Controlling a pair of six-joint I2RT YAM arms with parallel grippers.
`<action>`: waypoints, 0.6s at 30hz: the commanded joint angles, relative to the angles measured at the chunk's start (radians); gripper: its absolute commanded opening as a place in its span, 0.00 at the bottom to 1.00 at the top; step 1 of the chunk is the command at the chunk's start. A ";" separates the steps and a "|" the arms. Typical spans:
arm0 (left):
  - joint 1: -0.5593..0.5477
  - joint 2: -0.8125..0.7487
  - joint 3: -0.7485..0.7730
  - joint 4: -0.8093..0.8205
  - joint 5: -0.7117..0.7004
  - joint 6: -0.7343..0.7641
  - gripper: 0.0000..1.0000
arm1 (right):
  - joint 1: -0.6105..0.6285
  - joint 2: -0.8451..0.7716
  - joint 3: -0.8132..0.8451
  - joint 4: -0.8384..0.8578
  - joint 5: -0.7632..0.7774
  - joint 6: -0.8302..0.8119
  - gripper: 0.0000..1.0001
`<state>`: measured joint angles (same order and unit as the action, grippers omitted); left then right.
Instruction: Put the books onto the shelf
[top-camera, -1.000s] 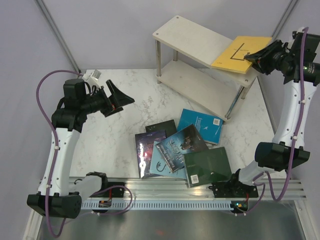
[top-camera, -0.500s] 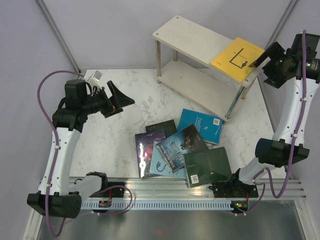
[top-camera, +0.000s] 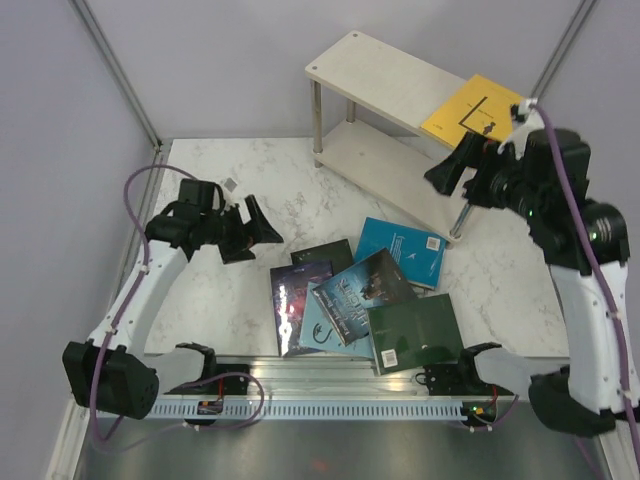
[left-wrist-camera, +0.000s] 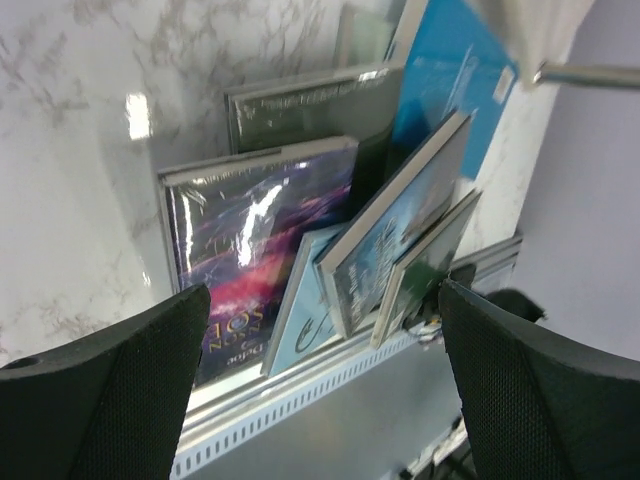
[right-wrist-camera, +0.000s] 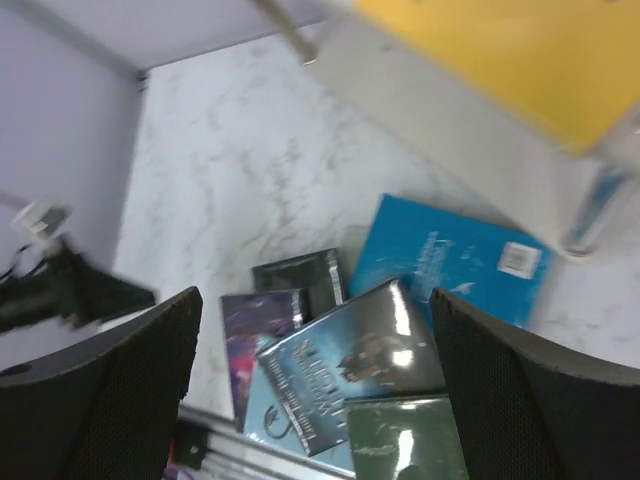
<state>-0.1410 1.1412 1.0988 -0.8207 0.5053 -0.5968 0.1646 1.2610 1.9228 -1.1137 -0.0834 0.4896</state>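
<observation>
Moved: right gripper (top-camera: 446, 172) has let go of the yellow book (top-camera: 476, 108) and drawn back to the near left, in front of the right end of the shelf (top-camera: 375, 70); left gripper (top-camera: 264, 230) has come lower and closer to the pile (top-camera: 355, 295).
Right jaws: spread wide, nothing between them.
Left jaws: spread wide, nothing between them, aimed right toward the pile.
Yellow book: flat on the right end of the shelf's top board.
Pile: six books overlapping on the marble table (top-camera: 225, 300), close to its near edge.
Purple galaxy book (top-camera: 290, 300): left side of the pile.
Black book (top-camera: 325, 255): just beyond the purple one, partly covered.
Dark blue book (top-camera: 360, 288): centre, on top, tilted.
Pale blue book (top-camera: 318, 335): under the dark blue one.
Dark green book (top-camera: 415, 335): near right.
Cyan book (top-camera: 405, 250): far right, closest to the shelf.
</observation>
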 joint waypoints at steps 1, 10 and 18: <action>-0.136 0.043 -0.020 0.006 -0.086 0.048 0.97 | 0.145 -0.127 -0.316 0.178 -0.160 0.064 0.98; -0.298 0.028 -0.151 0.176 0.061 -0.003 0.98 | 0.334 -0.124 -0.740 0.219 -0.242 0.078 0.98; -0.396 0.019 -0.365 0.247 0.082 -0.030 0.92 | 0.335 -0.072 -0.910 0.285 -0.223 0.078 0.98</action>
<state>-0.5091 1.1881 0.7822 -0.6472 0.5488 -0.5987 0.4957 1.1793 1.0313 -0.9085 -0.2958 0.5591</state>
